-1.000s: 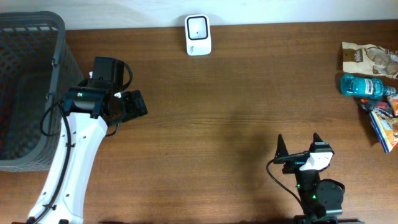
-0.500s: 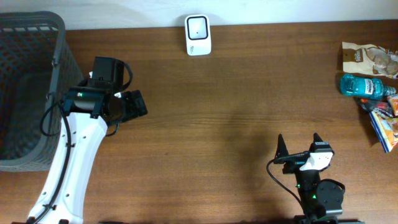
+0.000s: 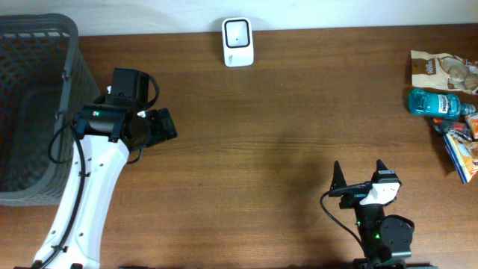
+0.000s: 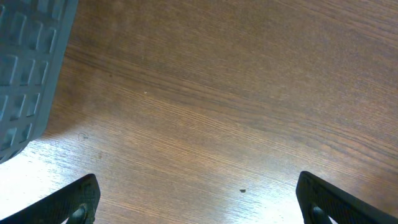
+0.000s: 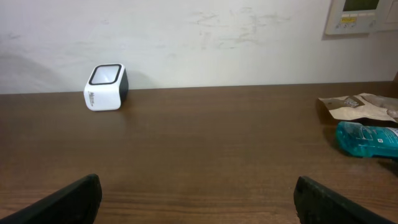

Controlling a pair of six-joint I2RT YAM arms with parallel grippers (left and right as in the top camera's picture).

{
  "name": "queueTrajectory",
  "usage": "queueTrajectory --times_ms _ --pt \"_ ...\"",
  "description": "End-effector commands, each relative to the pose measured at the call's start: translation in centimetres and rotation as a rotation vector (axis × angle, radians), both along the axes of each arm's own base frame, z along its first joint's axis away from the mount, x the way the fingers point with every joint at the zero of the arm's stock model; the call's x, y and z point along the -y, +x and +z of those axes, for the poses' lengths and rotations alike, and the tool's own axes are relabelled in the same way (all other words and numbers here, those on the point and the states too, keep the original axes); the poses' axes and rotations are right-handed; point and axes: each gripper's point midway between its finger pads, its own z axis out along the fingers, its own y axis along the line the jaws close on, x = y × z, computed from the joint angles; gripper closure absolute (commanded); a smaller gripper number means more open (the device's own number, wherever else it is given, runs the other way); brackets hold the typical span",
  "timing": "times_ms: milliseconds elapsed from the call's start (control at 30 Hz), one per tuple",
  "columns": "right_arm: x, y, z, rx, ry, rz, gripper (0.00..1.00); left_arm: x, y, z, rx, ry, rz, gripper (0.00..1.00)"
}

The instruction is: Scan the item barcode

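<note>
Grey basket (image 3: 30, 33) (mesh walls) on table (image 3: 261, 134), left.

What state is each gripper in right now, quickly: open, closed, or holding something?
Left gripper: open, holding nothing.
Right gripper: open, holding nothing.

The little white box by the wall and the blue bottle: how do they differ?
The white box is squarish and opaque, with a dark-rimmed window on top; the blue bottle is rounded and see-through. The white box stands upright, alone at the far edge of the wooden table; the blue bottle lies on its side among packets at the right edge. Both rest untouched on that table.
</note>
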Motion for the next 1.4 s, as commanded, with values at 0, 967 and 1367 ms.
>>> queueTrajectory --times_ms 0,967,1367 --pt "0.4 0.0 -0.3 -0.002 0.000 -0.018 0.02 -0.3 0.1 0.7 0.023 0.003 0.019 0.01" --pt "0.4 0.0 -0.3 -0.002 0.000 -0.018 0.02 0.4 -2.6 1.8 0.374 0.115 -0.355 0.01" --pt "0.4 0.0 -0.3 -0.002 0.000 -0.018 0.02 -1.6 -9.2 1.1 0.760 0.202 -0.345 0.01"
